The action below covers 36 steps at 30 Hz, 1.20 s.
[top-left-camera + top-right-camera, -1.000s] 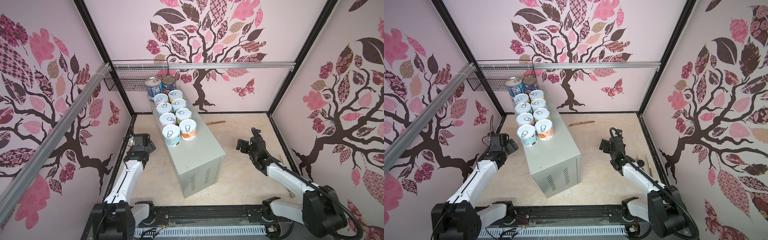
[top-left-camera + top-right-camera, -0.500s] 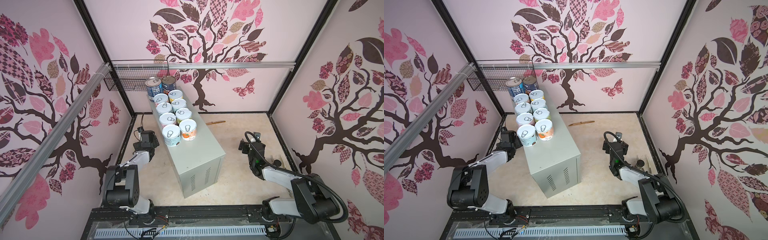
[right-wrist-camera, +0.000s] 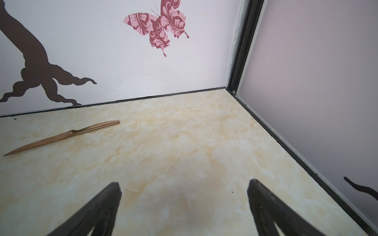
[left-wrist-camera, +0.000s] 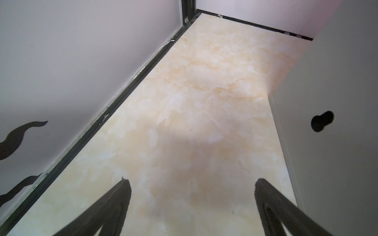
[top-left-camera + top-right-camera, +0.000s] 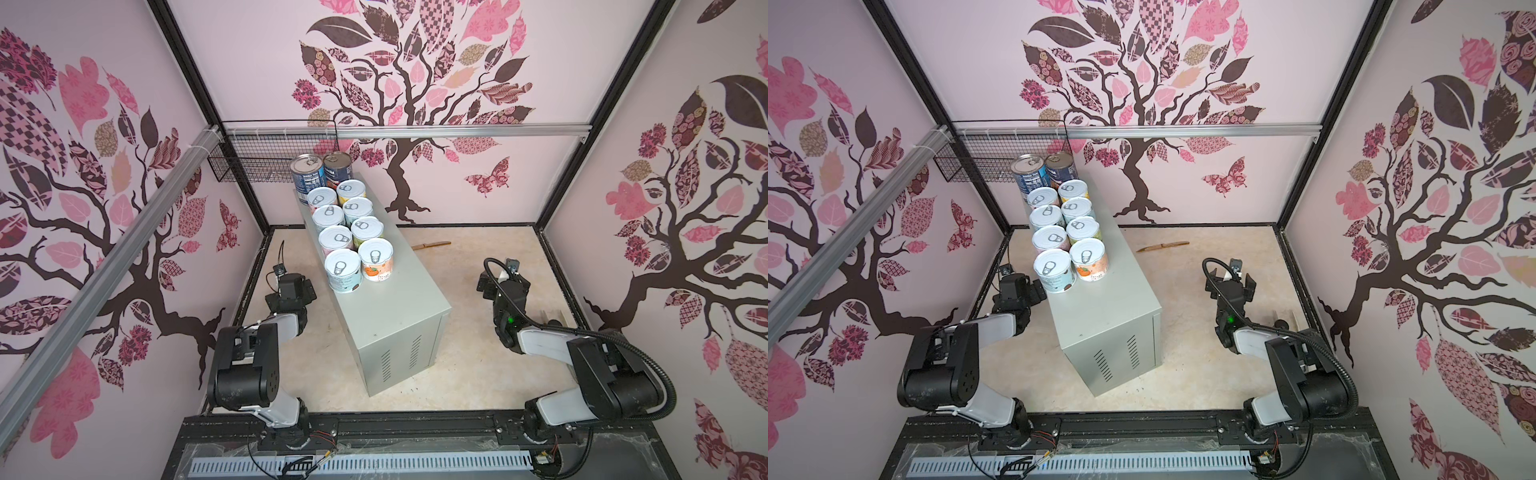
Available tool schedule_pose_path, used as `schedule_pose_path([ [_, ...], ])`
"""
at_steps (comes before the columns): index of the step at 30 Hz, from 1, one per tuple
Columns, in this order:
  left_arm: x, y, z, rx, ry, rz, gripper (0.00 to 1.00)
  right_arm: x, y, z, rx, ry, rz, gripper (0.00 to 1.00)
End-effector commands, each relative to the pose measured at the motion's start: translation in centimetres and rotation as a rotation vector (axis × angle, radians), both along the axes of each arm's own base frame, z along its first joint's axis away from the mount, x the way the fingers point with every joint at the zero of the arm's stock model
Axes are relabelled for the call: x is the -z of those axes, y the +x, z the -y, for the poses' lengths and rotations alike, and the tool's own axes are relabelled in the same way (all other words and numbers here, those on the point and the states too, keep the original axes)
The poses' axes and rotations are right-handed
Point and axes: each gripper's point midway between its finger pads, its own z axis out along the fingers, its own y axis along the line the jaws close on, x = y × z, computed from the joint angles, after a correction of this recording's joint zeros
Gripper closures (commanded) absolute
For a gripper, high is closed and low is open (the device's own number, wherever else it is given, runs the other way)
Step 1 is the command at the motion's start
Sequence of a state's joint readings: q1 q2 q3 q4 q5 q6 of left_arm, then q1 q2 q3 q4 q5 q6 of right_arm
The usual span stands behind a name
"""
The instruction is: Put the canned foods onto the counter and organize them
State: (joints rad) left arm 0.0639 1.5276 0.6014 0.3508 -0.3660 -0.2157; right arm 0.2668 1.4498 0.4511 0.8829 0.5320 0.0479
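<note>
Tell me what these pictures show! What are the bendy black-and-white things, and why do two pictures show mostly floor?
Those are two robot arms, the left arm and right arm. Two pictures look down from above on everything. The other two come from little cameras on the wrists, so you see floor up close. Ten cans stand in two rows on the grey counter. A knife lies on the floor. The left fingers and right fingers are open, holding nothing.

No legible text. The blue-label can (image 5: pixel 308 178) at the far end of the counter (image 5: pixel 397 301) carries white print, too small to read; print on the pastel-label cans (image 5: pixel 376 262) is likewise unreadable.
</note>
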Motion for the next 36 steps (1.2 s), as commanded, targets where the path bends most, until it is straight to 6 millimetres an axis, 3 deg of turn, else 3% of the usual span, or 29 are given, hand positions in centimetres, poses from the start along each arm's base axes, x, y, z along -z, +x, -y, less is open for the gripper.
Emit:
schedule_pose_path([
  [1,-2.0,-0.5,0.3,-0.011,0.007,0.101,0.02,-1.1,-1.0,0.5,0.02,0.013,0.042,0.0],
  [5,-2.6,-2.0,-0.2,-0.063,0.007,0.148,0.02,-0.9,-3.0,0.8,0.006,0.019,0.045,0.0],
  [11,-2.7,-1.0,0.0,-0.028,0.049,0.185,0.02,-1.1,-5.2,1.3,0.004,0.035,0.073,0.0],
  [15,-3.0,0.0,3.9,0.097,0.191,0.22,0.02,-1.6,-6.2,1.0,-0.01,0.037,0.097,0.0],
  [24,-3.9,-3.0,5.5,0.14,0.236,0.328,0.02,-2.2,-8.8,2.0,0.034,0.06,0.186,0.0],
  [27,-3.6,-2.4,5.9,0.173,0.228,0.319,0.02,-1.2,-9.4,2.6,0.062,0.065,0.172,0.0],
  [30,-1.2,0.4,5.7,0.29,0.097,0.23,0.02,0.1,-9.4,2.6,0.067,0.058,0.153,0.0],
  [36,-1.2,0.3,5.6,0.303,0.082,0.233,0.02,-1.0,-7.3,1.9,0.052,-0.041,0.175,0.0],
])
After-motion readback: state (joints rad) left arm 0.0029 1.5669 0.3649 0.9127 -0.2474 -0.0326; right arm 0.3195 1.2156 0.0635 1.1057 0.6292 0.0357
